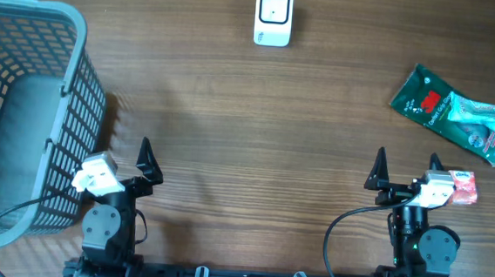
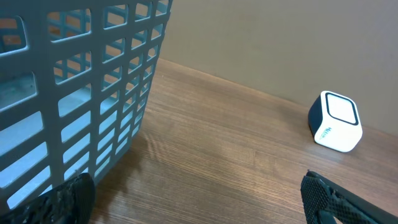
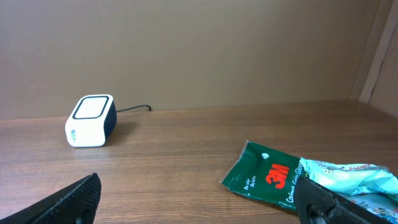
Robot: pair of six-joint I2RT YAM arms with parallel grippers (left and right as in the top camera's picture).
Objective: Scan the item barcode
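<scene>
1. Arm pose. Both arms are drawn back at the near edge of the tabletop [image 1: 258,113], folded low, with the fingers pointed across it toward the far side. The left claw [image 1: 122,160] is spread fully open and holds nothing. It is stationed just beside the grey plastic basket [image 1: 73,65]. The right claw [image 1: 407,167] is likewise spread fully open and empty, with bare wood between its fingers.

2. Location of the item. The green 3M packet [image 1: 454,118] is taken to be the item to be scanned. It lies flat on the tabletop, ahead of the right claw and off to its right, apart from the fingers. It is touched by neither arm.

3. Handling. The packet is judged to be light and soft: a thin printed film bag, with a separate small pale packet, crinkled and glossy, lying on top of it. Slipping and buckling are to be expected under a pinch. A hold across the flatter green end, near one edge, is advised, so that the printed faces are left uncovered. The barcode cannot be made out in any view, so the face that carries it cannot be told.

4. Target. The barcode scanner [image 1: 273,16], a small white cube with a dark side and a cable at its rear, stands at the far edge, well apart from both claws and the packet.
</scene>
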